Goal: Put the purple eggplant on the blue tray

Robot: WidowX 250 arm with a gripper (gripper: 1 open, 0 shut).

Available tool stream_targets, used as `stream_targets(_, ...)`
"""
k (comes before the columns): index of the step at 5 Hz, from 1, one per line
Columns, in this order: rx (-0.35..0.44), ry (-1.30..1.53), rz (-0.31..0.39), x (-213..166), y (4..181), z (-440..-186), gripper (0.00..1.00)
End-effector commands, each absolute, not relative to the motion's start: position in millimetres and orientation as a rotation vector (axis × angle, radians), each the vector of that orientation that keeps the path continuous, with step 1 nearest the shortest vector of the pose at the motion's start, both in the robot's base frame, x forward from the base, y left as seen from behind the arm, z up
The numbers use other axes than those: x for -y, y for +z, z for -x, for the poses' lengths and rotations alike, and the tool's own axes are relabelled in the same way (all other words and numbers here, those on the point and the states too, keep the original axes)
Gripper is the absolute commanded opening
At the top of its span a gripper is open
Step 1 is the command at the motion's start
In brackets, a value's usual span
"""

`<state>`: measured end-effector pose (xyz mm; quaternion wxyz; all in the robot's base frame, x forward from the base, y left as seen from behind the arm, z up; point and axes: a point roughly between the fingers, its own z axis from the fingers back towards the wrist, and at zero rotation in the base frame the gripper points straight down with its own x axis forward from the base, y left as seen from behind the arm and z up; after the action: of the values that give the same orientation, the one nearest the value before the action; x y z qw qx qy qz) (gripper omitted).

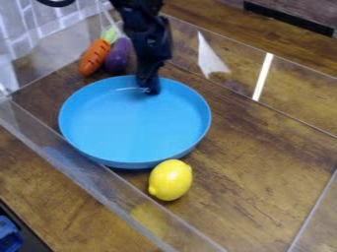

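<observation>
The purple eggplant (116, 57) lies at the back left, beyond the blue tray (118, 133), and the arm is just right of it. My gripper (149, 89) points down just inside the tray's far rim, to the right of the eggplant and nearer than it. Its dark fingers look open and hold nothing. The inside of the tray has nothing in it.
An orange carrot (94, 57) lies against the eggplant's left side. A yellow lemon (170, 180) sits on the wooden table just in front of the tray. Clear plastic walls (79, 187) fence the work area at the front, left and right.
</observation>
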<state>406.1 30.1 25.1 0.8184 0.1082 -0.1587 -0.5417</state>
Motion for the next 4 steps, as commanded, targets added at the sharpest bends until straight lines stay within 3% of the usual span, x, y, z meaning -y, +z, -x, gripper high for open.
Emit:
stream_targets(1, 0.327, -1.177, -0.202, -16.4, 9.8, -419.2, 0.00)
stream_targets(2, 0.345, -1.190, -0.192, -10.4, 6.1, -425.5, 1.00)
stream_targets(3, 0.363, -1.249, -0.173, -4.9, 3.2, -415.1, 0.00)
stream_targets(4, 0.365, -1.257, -0.163, -4.8, 5.8, -410.4, 1.00)
